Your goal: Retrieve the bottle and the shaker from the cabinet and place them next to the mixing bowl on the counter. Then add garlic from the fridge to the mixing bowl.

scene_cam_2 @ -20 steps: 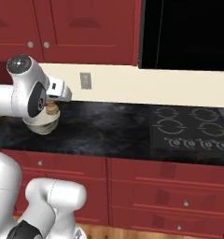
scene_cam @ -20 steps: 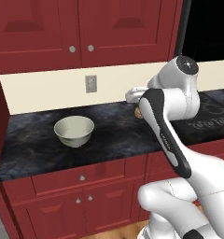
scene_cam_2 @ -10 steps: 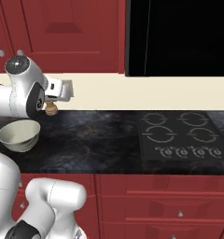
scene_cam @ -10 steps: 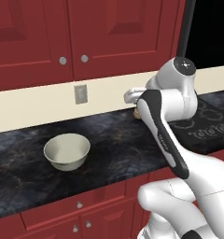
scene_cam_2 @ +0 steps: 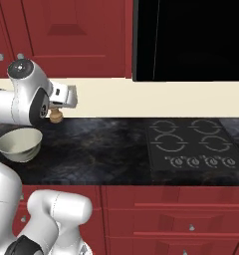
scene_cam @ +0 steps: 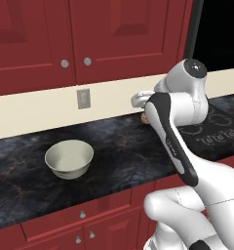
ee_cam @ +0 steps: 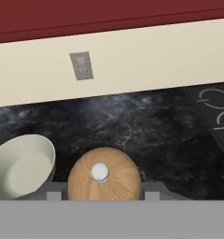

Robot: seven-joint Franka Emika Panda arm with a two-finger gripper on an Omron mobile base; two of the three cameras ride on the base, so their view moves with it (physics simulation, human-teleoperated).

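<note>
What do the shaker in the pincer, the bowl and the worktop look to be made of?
The shaker: likely wood, tan with faint grain, matte, pale knob. The mixing bowl: probably ceramic, smooth cream, soft sheen. The counter: looks like polished stone, black with brownish veining.

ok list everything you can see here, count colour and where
mixing bowl: 1, cream, on the counter, left of the arm
shaker: 1, tan wood, knob top, held above the counter
counter: 1, black marbled, under the wall cabinets
cooktop: 1, black, set into the counter's right part
wall outlet: 1, grey, on the cream backsplash
wall cabinets: red, silver knobs, doors shut
drawers: red, below the counter
gripper: 1, shut on the shaker
</note>
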